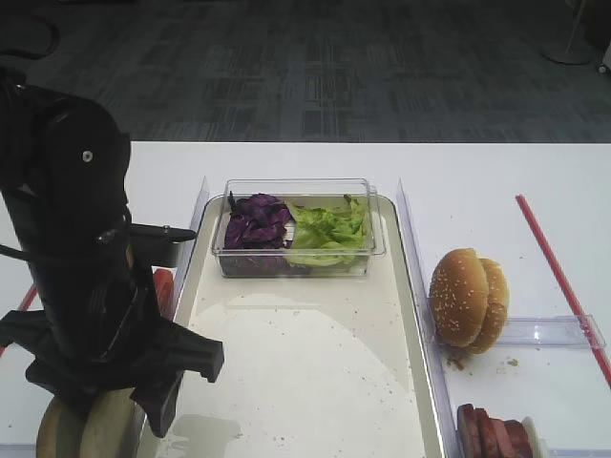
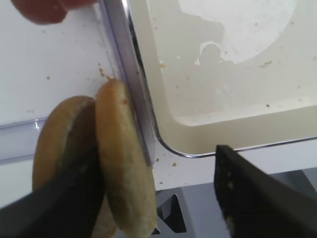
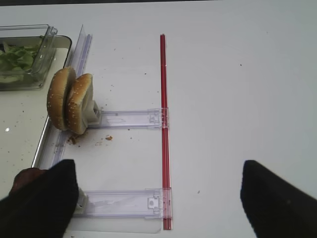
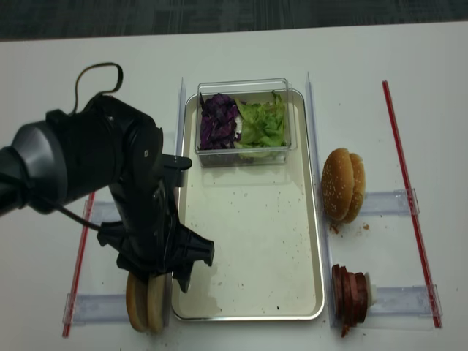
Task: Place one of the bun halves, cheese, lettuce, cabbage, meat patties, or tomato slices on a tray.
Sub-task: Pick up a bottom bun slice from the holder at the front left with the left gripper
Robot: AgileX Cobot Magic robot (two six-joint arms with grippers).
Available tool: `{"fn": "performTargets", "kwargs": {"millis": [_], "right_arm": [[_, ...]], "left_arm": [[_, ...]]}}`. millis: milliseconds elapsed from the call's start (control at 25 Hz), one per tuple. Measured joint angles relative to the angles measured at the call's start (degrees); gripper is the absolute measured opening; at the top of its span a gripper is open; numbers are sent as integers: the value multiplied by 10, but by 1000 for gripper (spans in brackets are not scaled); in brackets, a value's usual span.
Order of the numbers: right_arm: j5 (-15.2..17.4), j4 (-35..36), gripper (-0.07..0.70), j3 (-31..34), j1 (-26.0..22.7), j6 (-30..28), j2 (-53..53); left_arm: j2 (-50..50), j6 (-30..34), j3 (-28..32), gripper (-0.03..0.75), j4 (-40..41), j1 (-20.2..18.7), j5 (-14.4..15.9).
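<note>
The plain bun halves [image 2: 124,163] stand on edge, two side by side, directly under my left pincer [image 2: 158,198]. My left finger [image 2: 54,203] sits between the two halves, my right finger [image 2: 262,193] well out on the far side, over the tray corner. The nearer bun half [image 2: 126,168] lies inside that spread but is touched on one face only. I record the pincer as spread, not pinching. The halves rest against a clear rail [image 2: 131,94] just beside the tray [image 2: 208,124], outside its rim.

Ahead of my left pincer, the tray floor is bare metal with crumb specks. At its far end stands a clear tub [image 1: 298,229] holding purple cabbage [image 1: 256,221] on the pincer's side and green lettuce [image 1: 329,229] beyond it. Close beside my arm, a red slice [image 2: 42,10] shows at the edge of the wrist view; I cannot tell more of it.

Across the tray, on the white tabletop [image 1: 477,181], two sesame bun halves [image 1: 468,298] stand on edge against a clear bracket [image 3: 129,118]. Nearer the front edge on that side, meat patties [image 4: 349,292] stand in a row. A red strip [image 3: 164,129] runs along the tabletop past them.

My right pincer [image 3: 158,198] is held back from that red strip, fingers wide apart, touching nothing.
</note>
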Motion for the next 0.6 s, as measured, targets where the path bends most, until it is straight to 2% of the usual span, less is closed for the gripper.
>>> {"fn": "performTargets", "kwargs": {"millis": [400,600], "right_arm": [[0,0,676,0,0,0,0],[0,0,676,0,0,0,0]], "left_arm": [[0,0,0,342,12,0,19],[0,0,0,257,28,0,23]]}}
